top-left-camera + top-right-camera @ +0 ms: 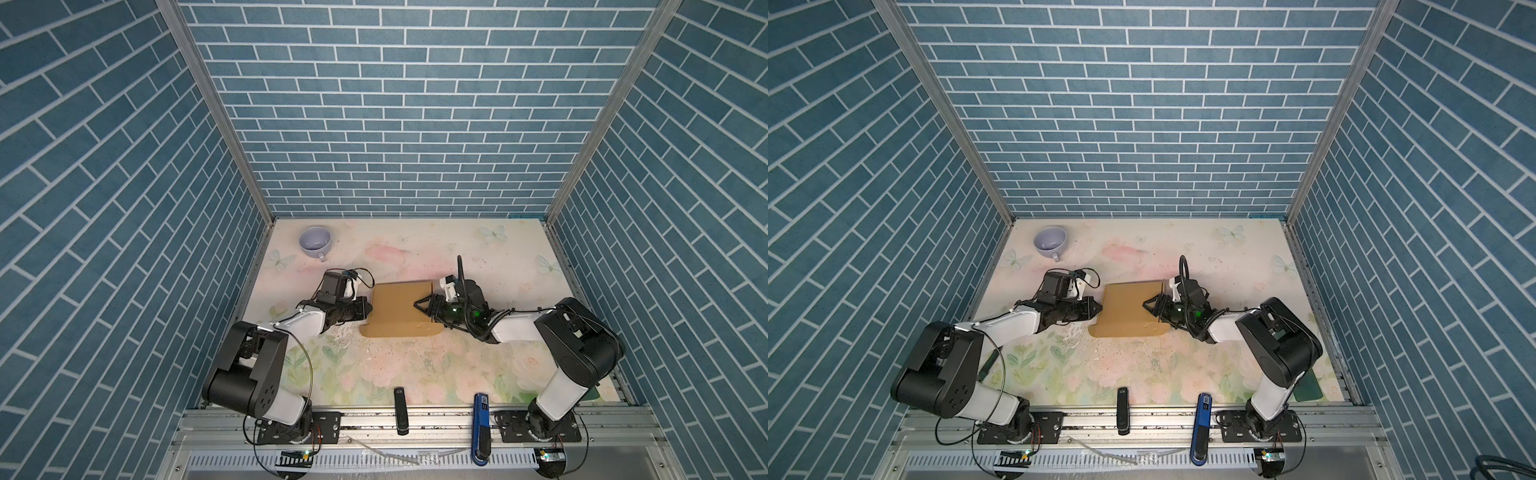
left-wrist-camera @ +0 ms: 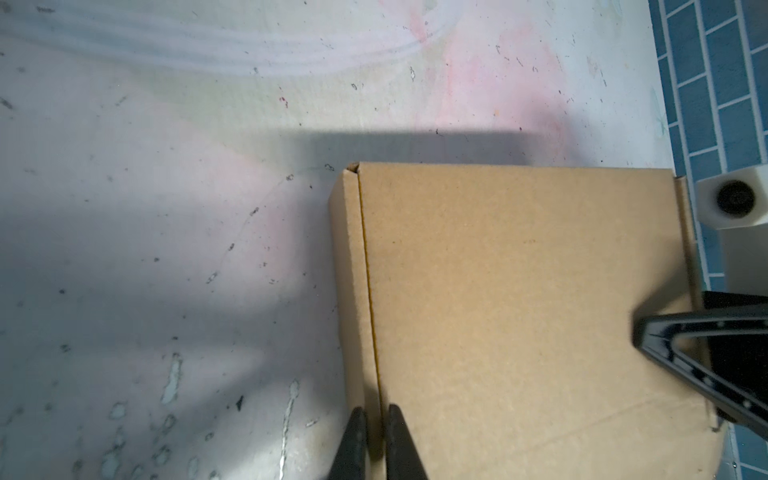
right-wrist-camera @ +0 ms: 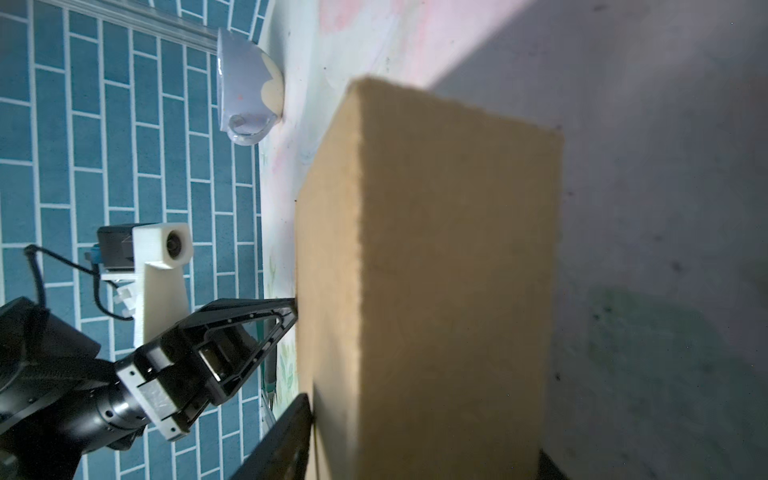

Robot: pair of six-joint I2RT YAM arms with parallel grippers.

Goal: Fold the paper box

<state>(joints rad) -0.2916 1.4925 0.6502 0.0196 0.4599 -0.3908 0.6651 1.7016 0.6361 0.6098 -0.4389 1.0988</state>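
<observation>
On the flowery table (image 1: 415, 374), ringed by blue brick walls (image 1: 395, 124), your paper box (image 1: 395, 309) lies mid-surface: plain tan, lid down, its front flap sticking out untucked. At the box's left edge the left gripper (image 1: 370, 309) pinches the side wall. The right gripper (image 1: 423, 311) straddles the box's right end with its jaws apart; you cannot tell whether it clamps. A cup (image 1: 315, 243) stands well behind the box's left corner.
</observation>
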